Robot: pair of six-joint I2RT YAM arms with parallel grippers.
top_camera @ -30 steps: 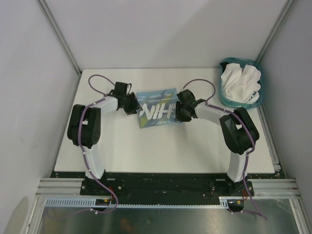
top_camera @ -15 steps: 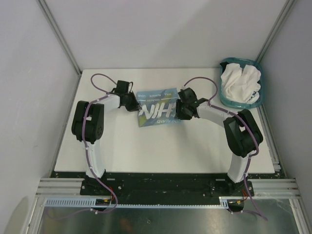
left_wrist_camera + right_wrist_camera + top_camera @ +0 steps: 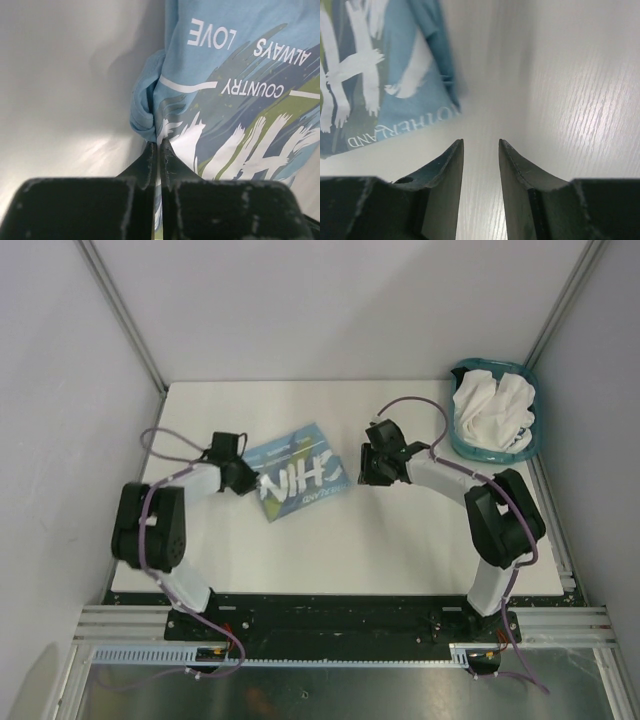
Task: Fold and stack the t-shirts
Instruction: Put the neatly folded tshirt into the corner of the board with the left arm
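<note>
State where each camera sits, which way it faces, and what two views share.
Top external: above and behind the arm bases, looking down on the white table; both arms show, plus a teal plastic basket of white t-shirts.
Left wrist: on the left arm, looking along the left gripper, shut on the folded light blue printed t-shirt.
Right wrist: on the right arm, looking down past the open right gripper at the tabletop and the shirt's corner.
Shared: the blue shirt appears in all three views.

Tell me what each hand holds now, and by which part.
The left hand pinches the blue t-shirt at its bunched edge; the right hand is open, holding nothing.
</note>
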